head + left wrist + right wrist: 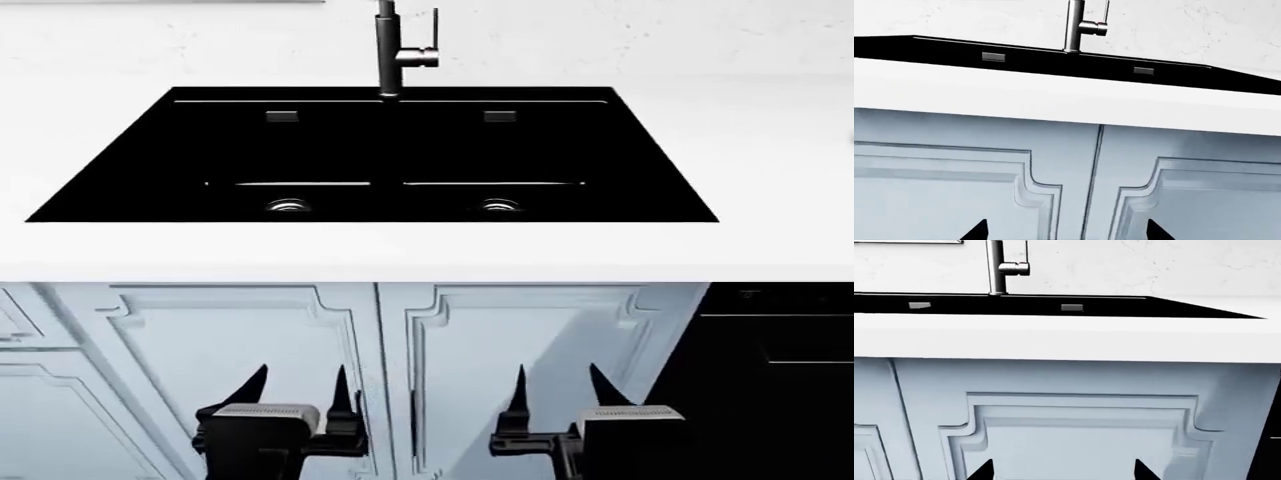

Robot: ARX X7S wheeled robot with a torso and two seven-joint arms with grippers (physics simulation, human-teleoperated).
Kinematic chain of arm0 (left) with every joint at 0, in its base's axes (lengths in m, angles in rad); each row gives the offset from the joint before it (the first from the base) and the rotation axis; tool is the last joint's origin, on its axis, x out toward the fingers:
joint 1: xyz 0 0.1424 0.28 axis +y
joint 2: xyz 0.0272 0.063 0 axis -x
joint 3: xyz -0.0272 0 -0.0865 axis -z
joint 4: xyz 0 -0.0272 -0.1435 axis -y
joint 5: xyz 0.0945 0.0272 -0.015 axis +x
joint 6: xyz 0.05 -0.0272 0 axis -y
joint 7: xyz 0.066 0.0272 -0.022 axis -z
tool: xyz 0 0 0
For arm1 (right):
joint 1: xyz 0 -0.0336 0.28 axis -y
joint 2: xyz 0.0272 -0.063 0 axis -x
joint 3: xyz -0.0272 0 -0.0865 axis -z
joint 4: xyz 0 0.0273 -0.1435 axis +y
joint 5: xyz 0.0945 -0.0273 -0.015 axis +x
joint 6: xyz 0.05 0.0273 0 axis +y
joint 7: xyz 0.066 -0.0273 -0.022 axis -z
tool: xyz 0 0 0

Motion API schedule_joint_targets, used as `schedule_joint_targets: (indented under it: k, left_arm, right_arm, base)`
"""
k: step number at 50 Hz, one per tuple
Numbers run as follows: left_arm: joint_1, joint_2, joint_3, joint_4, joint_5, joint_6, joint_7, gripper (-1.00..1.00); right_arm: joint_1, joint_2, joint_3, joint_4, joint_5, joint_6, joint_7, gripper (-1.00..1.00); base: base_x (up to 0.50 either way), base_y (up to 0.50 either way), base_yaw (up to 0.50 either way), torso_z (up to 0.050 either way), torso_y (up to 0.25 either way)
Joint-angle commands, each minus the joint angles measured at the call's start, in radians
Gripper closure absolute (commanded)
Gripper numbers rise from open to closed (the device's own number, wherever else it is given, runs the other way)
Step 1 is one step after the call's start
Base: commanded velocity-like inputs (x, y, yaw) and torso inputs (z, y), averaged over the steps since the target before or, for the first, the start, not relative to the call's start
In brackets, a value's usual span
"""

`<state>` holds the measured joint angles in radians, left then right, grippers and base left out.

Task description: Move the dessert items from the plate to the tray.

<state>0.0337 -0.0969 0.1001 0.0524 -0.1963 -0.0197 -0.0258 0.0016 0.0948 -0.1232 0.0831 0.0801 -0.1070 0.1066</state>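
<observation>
A: Left gripper [303,385] sits low in front of the cabinet doors [254,370], fingers spread, nothing between them. Right gripper [554,385] same: spread, nothing held, in front of the right door, near the dark appliance [781,370] at the far right.

B: Both below the tabletop [400,250]?

A: Yes, both under the white tabletop edge in the head view. Wrist views only catch the dark fingertips [977,231] of the left and the tips [981,471] of the right at the frame edge, pointed at pale blue door panels.

B: Desserts, plate, tray?

A: None show in any view. Can't tell where they are from these frames.

B: What's on the tabletop then?

A: A black double sink [374,160] set into it, two drains, one divider. A metal faucet [394,50] stands upright at the sink's back edge, centred. Pale marbled wall [641,40] behind it.

B: Grippers touching anything?

A: No contact visible; both are apart from the doors and each other.
</observation>
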Motion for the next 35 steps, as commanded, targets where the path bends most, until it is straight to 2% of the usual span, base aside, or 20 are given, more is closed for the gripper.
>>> schedule_joint_targets:
  k: [1, 35]
  left_arm:
    - [0.005, -0.013, 0.015, -0.002, -0.022, 0.007, -0.003, -1.00]
    - [0.000, -0.039, 0.048, -0.001, -0.050, 0.018, -0.032, -1.00]
  right_arm:
    - [0.004, 0.011, -0.023, 0.009, -0.002, -0.004, 0.017, -1.00]
    - [0.015, 0.038, -0.059, 0.017, 0.017, -0.006, 0.050, -1.00]
  base:
    - [0.00, 0.50, 0.00, 0.000, 0.000]
    - [0.00, 0.50, 0.00, 0.000, 0.000]
